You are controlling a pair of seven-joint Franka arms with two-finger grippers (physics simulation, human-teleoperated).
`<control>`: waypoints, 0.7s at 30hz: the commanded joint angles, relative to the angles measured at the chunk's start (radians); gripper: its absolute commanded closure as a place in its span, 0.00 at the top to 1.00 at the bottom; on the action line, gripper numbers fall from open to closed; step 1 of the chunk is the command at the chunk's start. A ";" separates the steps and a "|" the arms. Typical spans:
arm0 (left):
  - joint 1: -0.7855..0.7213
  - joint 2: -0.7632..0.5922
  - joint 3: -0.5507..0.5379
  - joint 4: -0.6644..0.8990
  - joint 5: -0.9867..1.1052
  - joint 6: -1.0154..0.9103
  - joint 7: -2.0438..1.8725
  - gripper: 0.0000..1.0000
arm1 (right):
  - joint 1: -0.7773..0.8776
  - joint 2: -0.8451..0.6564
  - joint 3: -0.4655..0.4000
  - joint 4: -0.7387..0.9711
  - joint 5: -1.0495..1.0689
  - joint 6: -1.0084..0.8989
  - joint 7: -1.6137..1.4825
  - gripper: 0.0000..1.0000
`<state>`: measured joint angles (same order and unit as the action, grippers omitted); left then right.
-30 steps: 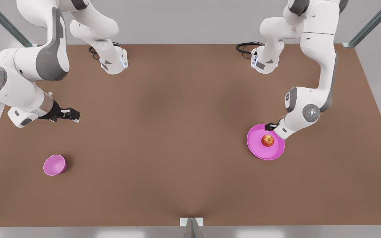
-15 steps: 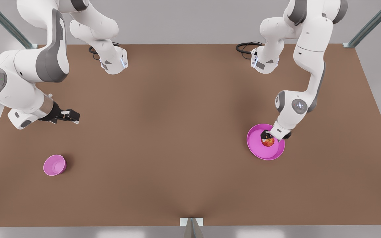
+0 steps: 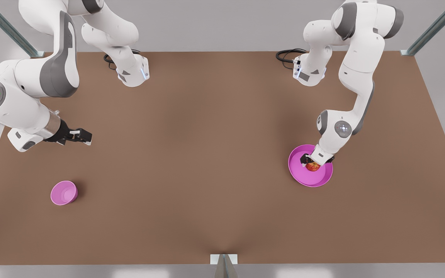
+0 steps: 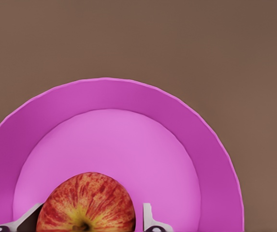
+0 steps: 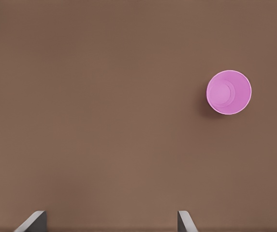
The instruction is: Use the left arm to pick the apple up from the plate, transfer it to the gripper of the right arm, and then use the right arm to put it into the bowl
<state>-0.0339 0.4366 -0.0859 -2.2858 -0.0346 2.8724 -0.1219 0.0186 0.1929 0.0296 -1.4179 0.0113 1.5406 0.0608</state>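
My left jaws [image 4: 87, 223] stand apart astride the apple [image 4: 86, 203] on the plate [image 4: 191, 140] right of the counter's middle, so I should close evenly on its widest girth before lifting, while my right jaws [image 5: 110, 221] wait, apart, above bare counter [image 5: 104, 121] short of the bowl [image 5: 228, 92].

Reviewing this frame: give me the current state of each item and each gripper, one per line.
apple: resting on the plate, between the left gripper's open fingers, not clamped.
plate: flat on the table, holding the apple.
bowl: upright on the table, nothing in it.
left gripper: open, lowered around the apple.
right gripper: open, waiting above the table, away from the bowl.
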 commanded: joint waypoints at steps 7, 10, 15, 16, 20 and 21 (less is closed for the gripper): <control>0.005 0.001 0.000 0.005 0.022 0.005 -0.016 0.83 | -0.008 -0.001 0.000 0.000 0.003 0.001 -0.026 1.00; 0.003 0.007 0.000 0.005 0.022 0.005 -0.016 0.75 | -0.008 -0.001 0.001 0.000 0.003 0.001 -0.026 1.00; 0.006 0.014 -0.002 0.012 0.022 0.005 -0.018 0.75 | -0.005 -0.001 0.003 0.000 0.004 0.001 -0.015 1.00; 0.005 0.016 -0.002 0.017 0.022 0.005 -0.018 0.75 | -0.005 -0.001 0.003 0.000 0.004 0.001 -0.015 1.00; 0.003 -0.054 -0.003 0.060 0.022 -0.004 -0.021 0.75 | -0.005 -0.001 0.003 0.000 0.004 0.001 -0.015 1.00; -0.003 -0.090 -0.006 0.060 0.021 -0.019 -0.022 0.75 | -0.005 -0.001 0.003 0.000 0.004 0.001 -0.015 1.00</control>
<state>-0.0331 0.3610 -0.0980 -2.2288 -0.0125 2.8715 -0.1401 0.0137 0.1928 0.0322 -1.4179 0.0146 1.5419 0.0499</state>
